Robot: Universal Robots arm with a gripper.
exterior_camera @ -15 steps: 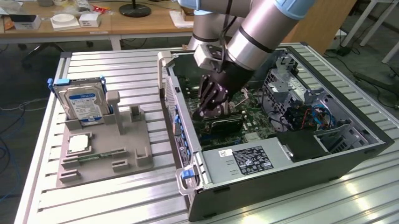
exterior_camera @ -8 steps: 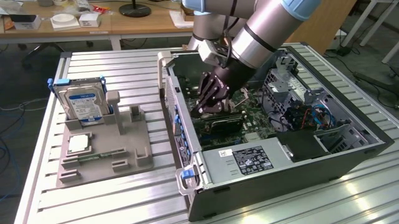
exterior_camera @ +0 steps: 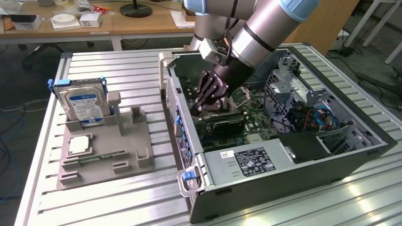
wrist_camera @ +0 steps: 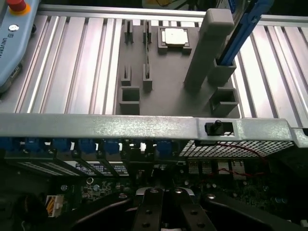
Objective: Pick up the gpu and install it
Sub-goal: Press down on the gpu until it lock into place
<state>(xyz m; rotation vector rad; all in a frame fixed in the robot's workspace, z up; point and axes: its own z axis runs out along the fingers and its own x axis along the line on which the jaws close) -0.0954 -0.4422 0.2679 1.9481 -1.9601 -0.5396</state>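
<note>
My jaws look like matt black metal, above a green circuit board [exterior_camera: 251, 117]. The ribbed aluminium surface [exterior_camera: 113, 66] gleams; the grey plastic holder tray [exterior_camera: 107, 155] looks dull; the grey steel computer case [wrist_camera: 144, 126] shows a speckled sheen.

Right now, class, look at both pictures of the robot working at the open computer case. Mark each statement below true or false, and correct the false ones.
1. The gripper is inside the open computer case. True.
2. The hard drive lies flat inside the case. False: it stands upright in the grey holder tray beside the case.
3. The gripper is shut. True.
4. The gripper is reaching over the holder tray. False: it is down over the green board in the case, with the dark graphics card right below it.
5. A small square chip sits on the tray. True.
</note>
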